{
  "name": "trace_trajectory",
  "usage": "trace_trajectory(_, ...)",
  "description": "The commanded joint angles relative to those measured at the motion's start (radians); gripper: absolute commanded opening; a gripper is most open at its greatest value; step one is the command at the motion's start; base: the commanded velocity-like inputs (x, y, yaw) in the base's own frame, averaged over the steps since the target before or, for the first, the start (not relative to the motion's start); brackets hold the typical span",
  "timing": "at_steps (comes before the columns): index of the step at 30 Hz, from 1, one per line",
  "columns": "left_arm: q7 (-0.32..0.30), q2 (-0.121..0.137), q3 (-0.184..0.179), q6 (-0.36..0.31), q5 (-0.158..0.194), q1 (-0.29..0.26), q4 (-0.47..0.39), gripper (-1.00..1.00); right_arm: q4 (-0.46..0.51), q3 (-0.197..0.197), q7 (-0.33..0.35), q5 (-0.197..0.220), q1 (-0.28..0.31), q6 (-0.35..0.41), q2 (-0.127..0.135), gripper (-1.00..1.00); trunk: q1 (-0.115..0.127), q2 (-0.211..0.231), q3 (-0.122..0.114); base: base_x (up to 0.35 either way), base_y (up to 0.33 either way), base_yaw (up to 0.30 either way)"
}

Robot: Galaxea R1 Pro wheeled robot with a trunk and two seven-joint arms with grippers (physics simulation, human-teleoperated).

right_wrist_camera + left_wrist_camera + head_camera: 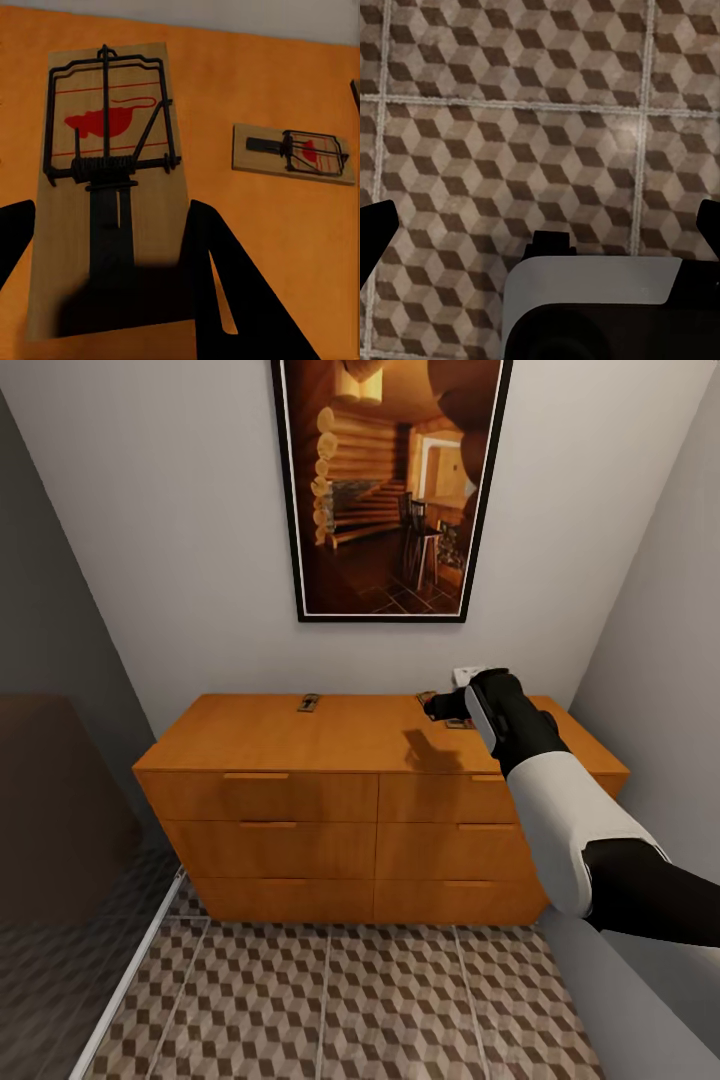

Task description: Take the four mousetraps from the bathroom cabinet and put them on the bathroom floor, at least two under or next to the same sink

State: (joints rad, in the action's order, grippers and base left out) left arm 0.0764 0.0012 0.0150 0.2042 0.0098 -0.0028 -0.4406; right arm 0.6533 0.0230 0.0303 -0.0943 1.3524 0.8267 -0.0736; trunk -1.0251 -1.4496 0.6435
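Note:
The orange-brown cabinet (340, 800) stands against the back wall, all six drawers closed. Mousetraps lie on its top: one at the back left (308, 703) and one by my right gripper (440, 708), which reaches over the top's right part. In the right wrist view the right gripper (112, 225) is closed on the sides of a mousetrap (105, 127), holding it above the top, with a second mousetrap (292, 154) further off. My left gripper (540, 225) hangs open over the cube-patterned bathroom floor (510, 135), holding nothing. The sink is out of view.
A framed picture (385, 490) hangs above the cabinet. A white wall socket (466, 675) sits behind the right gripper. Grey walls close in on both sides, with a dark glass panel (60, 840) at the left. Patterned floor (330, 1000) lies before the cabinet.

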Motion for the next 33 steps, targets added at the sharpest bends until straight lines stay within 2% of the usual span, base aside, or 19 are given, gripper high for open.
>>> trace_trajectory(1, 0.002, 0.0, 0.0, 0.003, 0.001, 0.0, 0.0, 1.0, 0.003, 0.002, -0.001, -0.007, 0.001, 0.006, 0.0, -1.0, 0.0, 0.0, 0.001, 0.0, 0.0, 0.0)
trace_trajectory(16, 0.002, -0.001, -0.001, 0.003, 0.001, 0.0, 0.0, 1.0, 0.006, 0.004, -0.001, -0.007, 0.001, 0.008, 0.0, -1.0, 0.0, 0.0, 0.001, -0.022, 0.004, 0.0)
trace_trajectory(33, 0.002, -0.001, -0.001, 0.003, 0.001, 0.0, 0.0, 1.0, -0.001, 0.006, -0.001, -0.007, 0.001, 0.007, 0.001, -1.0, 0.0, 0.0, 0.001, -0.293, 0.079, 0.0)
